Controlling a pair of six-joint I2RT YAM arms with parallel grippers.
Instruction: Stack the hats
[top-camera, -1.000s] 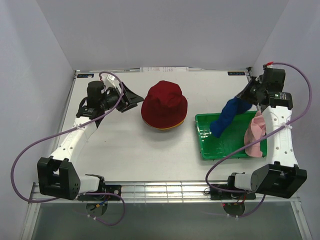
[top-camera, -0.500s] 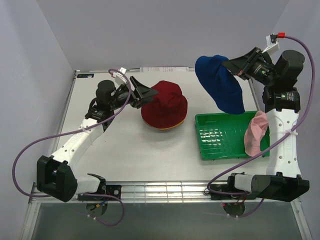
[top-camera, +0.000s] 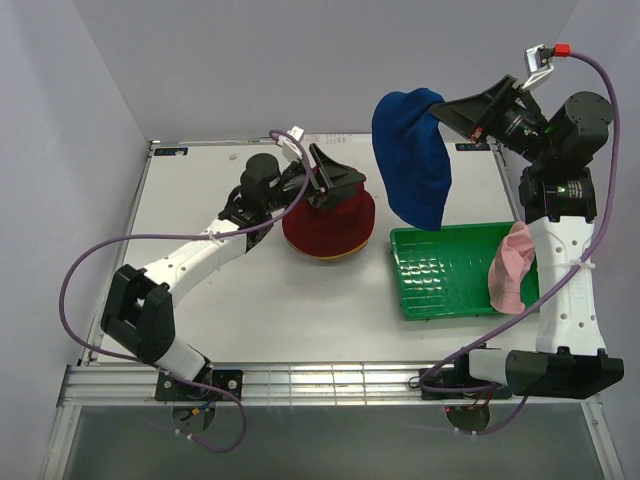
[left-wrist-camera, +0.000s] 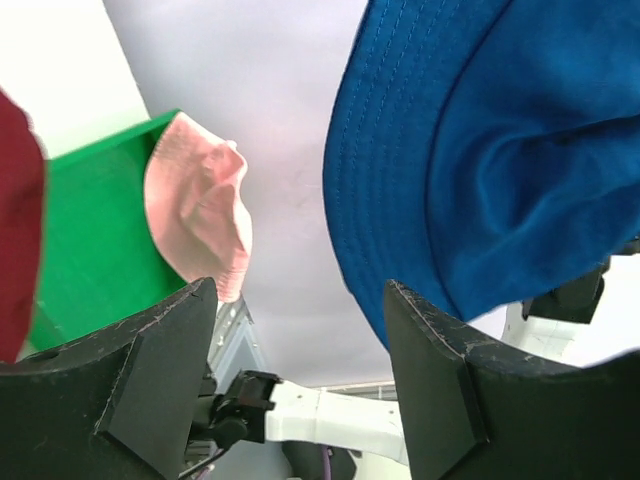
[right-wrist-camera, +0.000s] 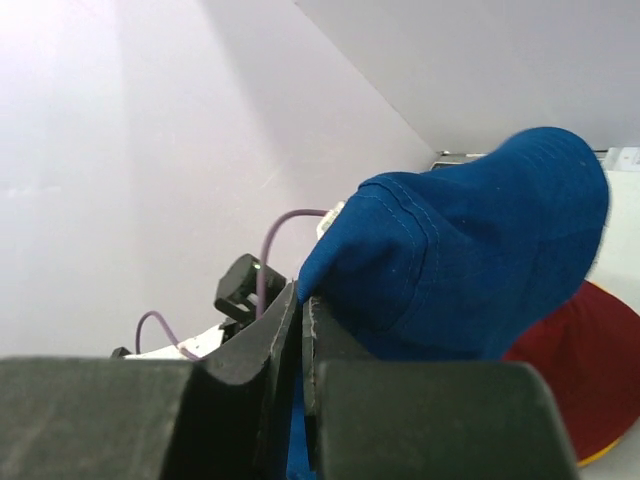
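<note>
My overhead camera sits high behind the arm bases, which lie at 6 o'clock, and looks down over the whole table (top-camera: 220, 300). The left wrist camera sits well above the table, looking out between the left pincer (left-wrist-camera: 295, 300) fingers toward 3 o'clock and about level, very near the blue hat (left-wrist-camera: 480, 150). The right wrist camera sights along the right pincer (right-wrist-camera: 302, 300) toward 9 o'clock, tight on that same hat. All three views share it and the dark red hat (top-camera: 335, 215). The overhead and left wrist views also share the pink hat (top-camera: 512, 265) and the green tray (top-camera: 450, 280).
</note>
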